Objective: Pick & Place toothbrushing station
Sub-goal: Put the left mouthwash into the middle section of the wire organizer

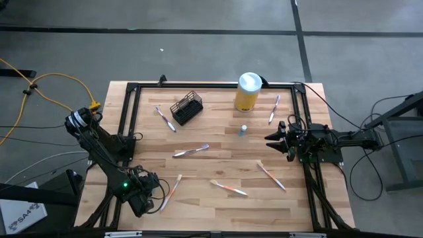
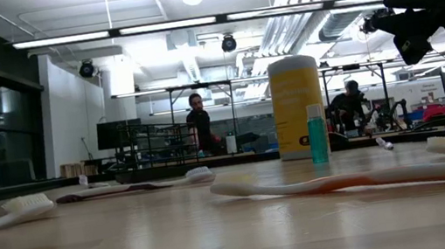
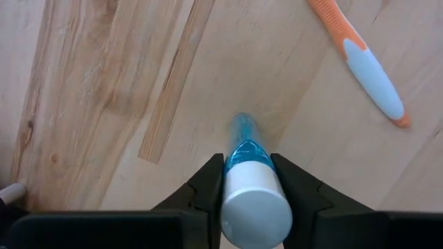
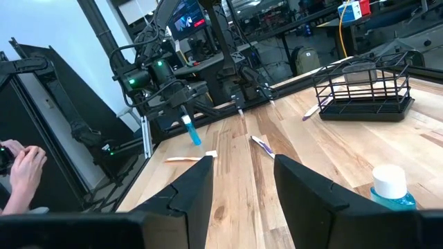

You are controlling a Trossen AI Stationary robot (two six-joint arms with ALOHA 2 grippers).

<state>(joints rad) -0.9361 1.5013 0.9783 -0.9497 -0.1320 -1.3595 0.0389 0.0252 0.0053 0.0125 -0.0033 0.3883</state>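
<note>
The left gripper (image 3: 248, 181) is working at the near left corner of the table (image 1: 218, 165), and its 2 fingers are pressing against the sides of a small blue tube with a white cap (image 3: 250, 195), so it is grasping that tube. In the right wrist view the tube is hanging tilted in that far gripper, apparently clear of the wood. An orange and white toothbrush (image 3: 361, 59) is lying just beside it on the boards.

The black wire holder (image 1: 186, 108) is sitting toward the far left of the table, near the yellow canister (image 1: 247, 92) and well apart from the held tube. A second small blue bottle (image 1: 243, 130) is standing between the canister and the right gripper (image 1: 277, 139), which is hovering released above the table's right side.

To carry this step well, the left arm is probably needing a firm, centred squeeze, a clear lift over the scattered toothbrushes, and a level approach above the holder's open top before letting go.
</note>
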